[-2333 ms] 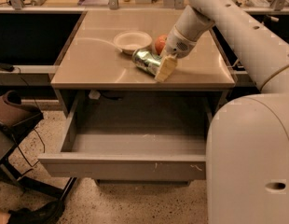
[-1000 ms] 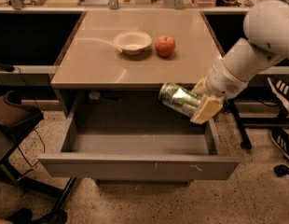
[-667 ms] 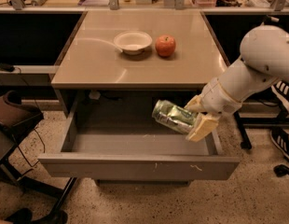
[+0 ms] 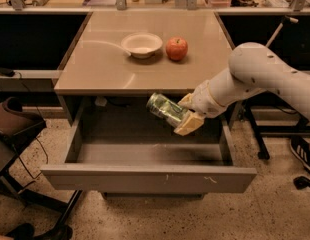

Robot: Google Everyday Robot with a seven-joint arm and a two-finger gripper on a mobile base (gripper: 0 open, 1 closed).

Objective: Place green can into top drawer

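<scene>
The claw (image 4: 186, 115) is clamped on the green can (image 4: 164, 109), tilted just below the front edge of the worktop (image 4: 120, 69), above the open top drawer (image 4: 145, 178) — released here, it might bounce and roll.

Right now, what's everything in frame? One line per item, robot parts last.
green can: 1, green and silver, tilted, in the air over the right half of the open drawer, just below the table edge
top drawer: 1, grey, pulled open under the table
table: 1, tan top, centre of view
bowl: 1, white, on the table, left of the apple
apple: 1, red, on the table, beside the bowl
seat: 1, dark brown, far left, partly cut off
arm: 1, white, reaching in from the right
gripper: 1, cream, over the drawer's right half, jaws closed on the green can
</scene>
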